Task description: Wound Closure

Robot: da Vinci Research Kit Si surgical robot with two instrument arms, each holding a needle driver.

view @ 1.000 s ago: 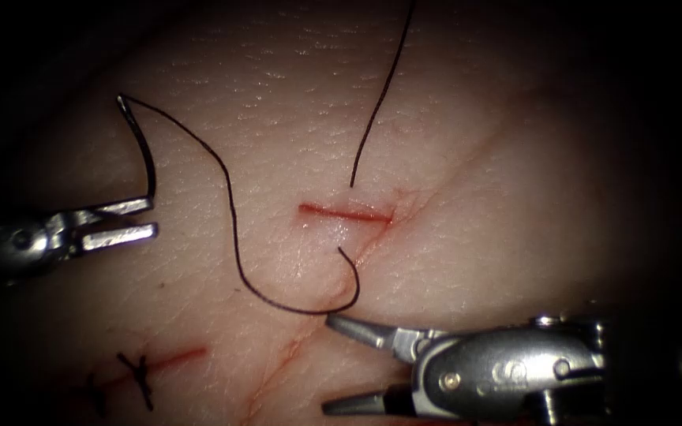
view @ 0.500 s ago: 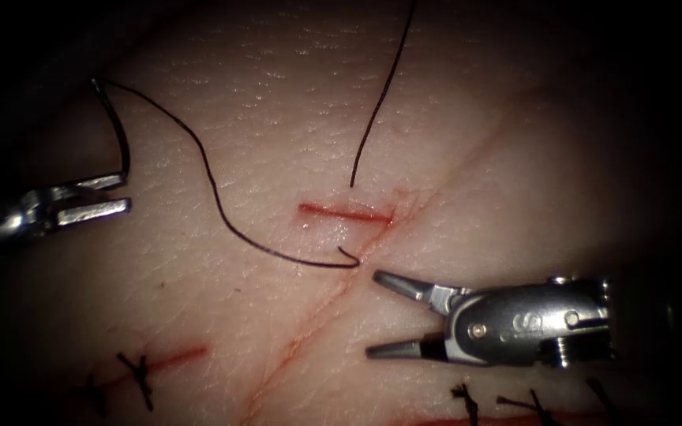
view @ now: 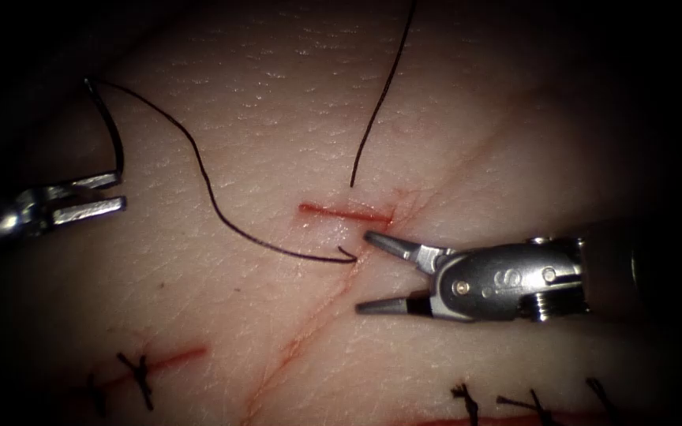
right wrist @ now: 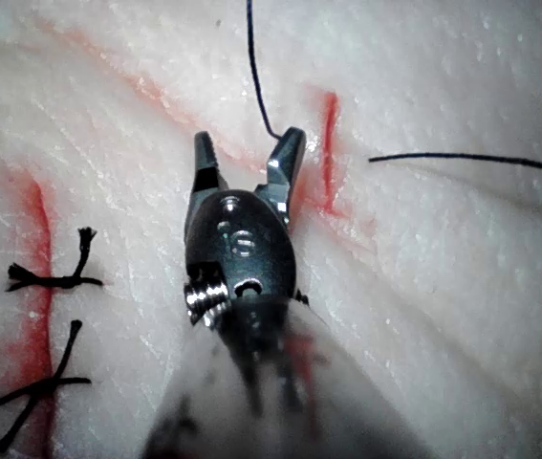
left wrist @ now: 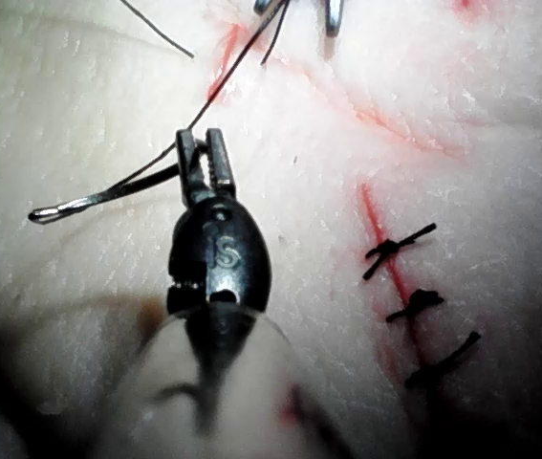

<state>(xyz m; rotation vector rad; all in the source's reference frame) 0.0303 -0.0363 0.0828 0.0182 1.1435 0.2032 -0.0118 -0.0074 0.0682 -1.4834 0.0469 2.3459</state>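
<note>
The short red cut (view: 345, 211) lies mid-tissue. Far to its left, my left tool (view: 120, 193) is shut on the dark curved needle (view: 112, 134) near its pointed end; the needle is out of the tissue and rises above the jaws. Thread (view: 207, 189) runs from the needle's top end down to a spot just below the cut (view: 350, 257), where it enters the tissue. A free thread tail (view: 380, 95) rises from above the cut. My right tool (view: 365, 270) stands open and holds nothing, its upper jaw beside that spot. The left wrist view shows the needle (left wrist: 108, 198) at the jaws (left wrist: 204, 158).
Stitched cuts with dark knots sit at the lower left (view: 140, 371) and along the lower right edge (view: 515, 404). Faint red lines cross the tissue (view: 301, 331). The right wrist view shows the open jaws (right wrist: 247, 158) by the cut (right wrist: 330, 143) and a stitched cut (right wrist: 36, 277).
My left tool has moved left with the needle, drawing the slack loop of thread flatter. My right tool, still open, has risen from below to just under the cut.
</note>
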